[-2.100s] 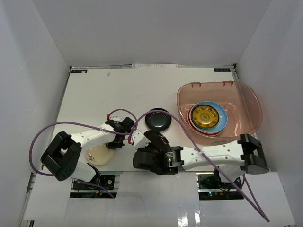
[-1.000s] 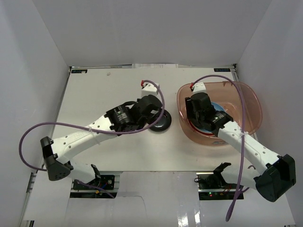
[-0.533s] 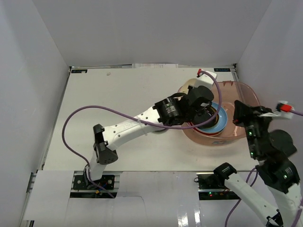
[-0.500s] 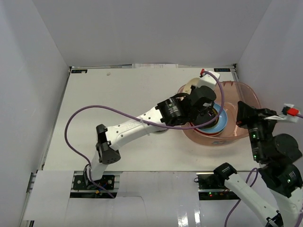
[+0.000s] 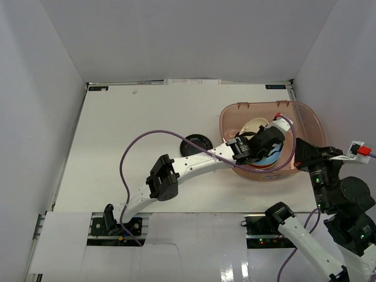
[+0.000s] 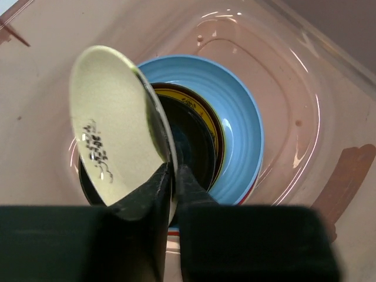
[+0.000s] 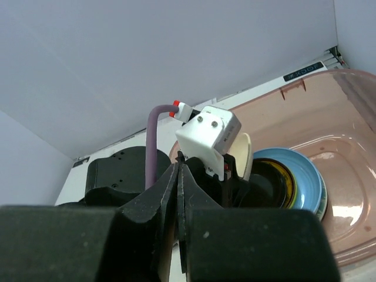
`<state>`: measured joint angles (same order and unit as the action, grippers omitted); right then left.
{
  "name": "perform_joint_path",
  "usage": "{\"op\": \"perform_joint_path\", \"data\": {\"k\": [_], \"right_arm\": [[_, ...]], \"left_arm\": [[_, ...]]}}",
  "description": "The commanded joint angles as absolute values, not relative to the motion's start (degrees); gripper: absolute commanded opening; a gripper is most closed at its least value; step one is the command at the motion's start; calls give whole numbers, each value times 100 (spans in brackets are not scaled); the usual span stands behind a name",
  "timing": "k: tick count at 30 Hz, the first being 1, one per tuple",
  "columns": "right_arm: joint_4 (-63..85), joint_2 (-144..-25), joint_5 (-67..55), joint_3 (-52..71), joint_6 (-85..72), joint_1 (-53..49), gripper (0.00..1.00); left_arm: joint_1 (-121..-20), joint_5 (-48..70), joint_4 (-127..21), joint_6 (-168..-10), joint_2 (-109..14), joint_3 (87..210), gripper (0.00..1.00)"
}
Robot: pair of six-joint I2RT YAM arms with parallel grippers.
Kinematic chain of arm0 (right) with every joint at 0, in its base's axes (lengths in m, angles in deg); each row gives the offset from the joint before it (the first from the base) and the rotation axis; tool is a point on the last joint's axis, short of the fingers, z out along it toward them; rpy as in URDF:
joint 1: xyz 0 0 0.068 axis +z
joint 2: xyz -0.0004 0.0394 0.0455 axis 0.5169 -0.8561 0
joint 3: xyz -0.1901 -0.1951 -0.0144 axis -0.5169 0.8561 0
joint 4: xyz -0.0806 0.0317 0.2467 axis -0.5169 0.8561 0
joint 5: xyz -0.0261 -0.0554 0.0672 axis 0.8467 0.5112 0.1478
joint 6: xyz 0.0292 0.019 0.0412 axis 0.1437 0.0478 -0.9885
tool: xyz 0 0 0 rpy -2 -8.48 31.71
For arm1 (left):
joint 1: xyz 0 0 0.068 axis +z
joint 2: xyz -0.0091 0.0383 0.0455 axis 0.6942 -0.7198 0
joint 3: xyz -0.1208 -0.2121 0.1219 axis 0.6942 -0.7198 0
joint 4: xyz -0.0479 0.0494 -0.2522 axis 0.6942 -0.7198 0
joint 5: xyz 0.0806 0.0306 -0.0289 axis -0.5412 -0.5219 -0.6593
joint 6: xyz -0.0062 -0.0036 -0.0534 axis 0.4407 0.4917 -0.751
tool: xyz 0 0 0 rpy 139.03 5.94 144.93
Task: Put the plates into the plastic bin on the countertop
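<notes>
My left claw (image 6: 173,176) pinches the cream plate (image 6: 111,117) on edge in the plastic bin (image 6: 282,70). At four o'clock my right claw (image 7: 178,169) sits clenched

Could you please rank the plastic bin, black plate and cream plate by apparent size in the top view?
1. Translucent pinkish plastic bin, clearly largest.
2. Glossy black round plate and tilted cream round plate: too close to rank; the cream one is partly hidden.

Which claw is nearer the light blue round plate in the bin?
Left. Left claw hangs over the light blue round plate, gripping a cream round plate; right claw is outside the pinkish plastic bin.
</notes>
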<state>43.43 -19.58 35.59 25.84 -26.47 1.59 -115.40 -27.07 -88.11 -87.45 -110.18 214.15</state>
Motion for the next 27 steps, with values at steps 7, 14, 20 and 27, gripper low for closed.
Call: {"op": "perform_joint_path", "data": {"k": [7,14,20,27], "right_arm": [[4493,-1737,3523,2644,-2877,157,8],[4424,-1965,3093,2810,-2895,149,8],[4362,-2694,1820,3082,-2641,149,9],[3958,-3345,710,3549,-2421,149,23]], "left_arm": [[-11243,-1957,-8063,-8760,-10258,21850,82],[-10822,-2281,-8027,-9162,-8309,20126,80],[-9638,-2303,-7878,-10811,-5737,16147,77],[-8299,-1168,-7395,-11634,-4596,13274,72]]}}
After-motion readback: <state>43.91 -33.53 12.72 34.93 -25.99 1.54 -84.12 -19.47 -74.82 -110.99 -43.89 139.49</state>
